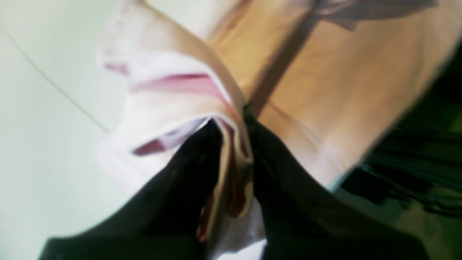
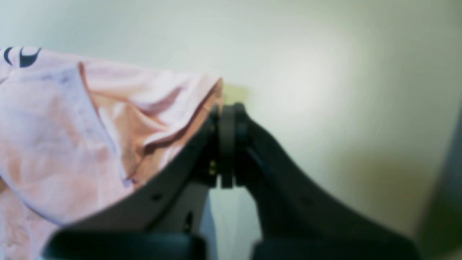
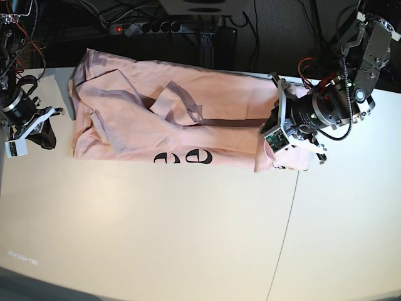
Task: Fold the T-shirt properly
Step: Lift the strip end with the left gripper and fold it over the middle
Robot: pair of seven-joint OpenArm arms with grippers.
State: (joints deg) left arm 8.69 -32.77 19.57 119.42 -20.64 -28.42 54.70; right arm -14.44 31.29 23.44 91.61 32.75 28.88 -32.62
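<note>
The pale pink T-shirt (image 3: 156,119) lies folded lengthwise across the back of the white table (image 3: 156,238), with part of its black lettering (image 3: 185,158) showing at its front edge. My left gripper (image 3: 276,143) is at the shirt's right end. In the left wrist view it (image 1: 231,115) is shut on bunched folds of the shirt (image 1: 325,90). My right gripper (image 3: 50,135) is just left of the shirt's left edge. In the right wrist view it (image 2: 227,108) is shut, and the shirt (image 2: 54,126) lies beside its left finger with no fabric seen between the jaws.
A power strip (image 3: 144,26) and cables lie on the dark floor behind the table's back edge. A seam (image 3: 288,213) runs across the tabletop on the right.
</note>
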